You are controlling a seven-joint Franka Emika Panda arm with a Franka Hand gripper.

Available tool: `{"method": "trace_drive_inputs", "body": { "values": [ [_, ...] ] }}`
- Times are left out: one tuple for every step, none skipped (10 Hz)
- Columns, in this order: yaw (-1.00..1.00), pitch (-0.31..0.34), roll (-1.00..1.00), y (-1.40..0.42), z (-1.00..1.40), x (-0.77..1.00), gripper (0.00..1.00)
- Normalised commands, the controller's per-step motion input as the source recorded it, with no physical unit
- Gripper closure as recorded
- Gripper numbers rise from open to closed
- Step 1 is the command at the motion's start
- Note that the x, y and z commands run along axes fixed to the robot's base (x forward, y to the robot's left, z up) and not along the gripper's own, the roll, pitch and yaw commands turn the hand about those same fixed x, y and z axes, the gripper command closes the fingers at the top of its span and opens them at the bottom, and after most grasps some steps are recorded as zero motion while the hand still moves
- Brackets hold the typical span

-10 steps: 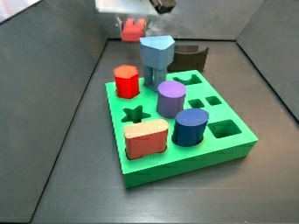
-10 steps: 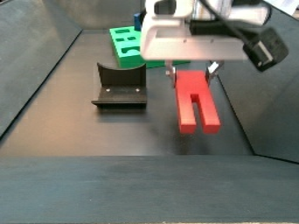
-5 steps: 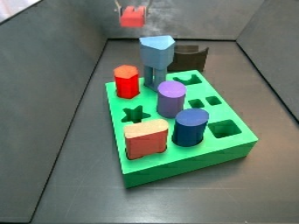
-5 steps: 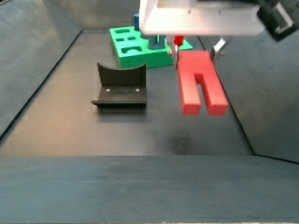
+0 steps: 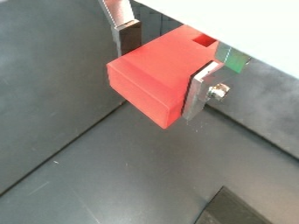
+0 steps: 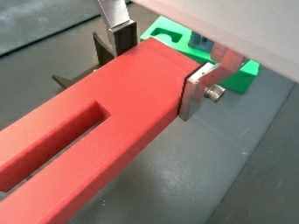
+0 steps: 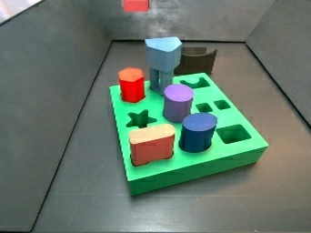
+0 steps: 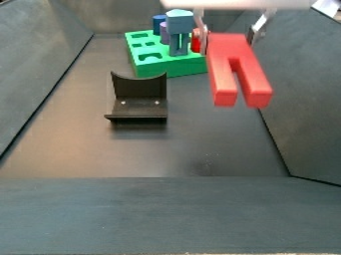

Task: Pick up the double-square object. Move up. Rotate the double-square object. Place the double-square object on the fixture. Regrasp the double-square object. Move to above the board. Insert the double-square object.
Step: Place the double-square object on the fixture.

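Gripper (image 6: 158,59) pinching double-square object (image 6: 93,122) at 1 end, plates pressed on both flanks, held well above the floor, horizontal in a side view (image 8: 236,70). Likely trouble: long overhang levering in the pads during rotation, slipping or tilting, then missing the notch of the fixture (image 8: 136,99). Also a risk of swinging into pegs on the board (image 8: 163,62), toward the bin's other end. Floor below bare.
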Motion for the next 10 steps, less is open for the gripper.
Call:
{"method": "trace_drive_inputs", "body": {
  "values": [
    [0.02,0.093,0.1,0.0,0.29,0.0,1.0],
    [-0.09,-0.03,-0.19,-0.51,-0.12,1.0,1.0],
    [-0.09,-0.032,-0.2,-0.51,-0.16,1.0,1.0],
    [-0.05,-0.024,-0.19,-0.44,-0.15,1.0,1.0],
    [-0.02,-0.008,-0.17,-0.36,-0.13,1.0,1.0],
    [-0.01,-0.002,-0.14,-0.32,-0.12,1.0,1.0],
    [0.0,0.001,-0.12,-0.28,-0.12,1.0,1.0],
    [0.0,0.005,-0.09,-0.25,-0.11,1.0,1.0],
    [0.01,0.014,-0.07,-0.22,-0.1,1.0,1.0],
    [0.02,0.022,-0.06,-0.2,-0.09,1.0,1.0]
  ]
}}
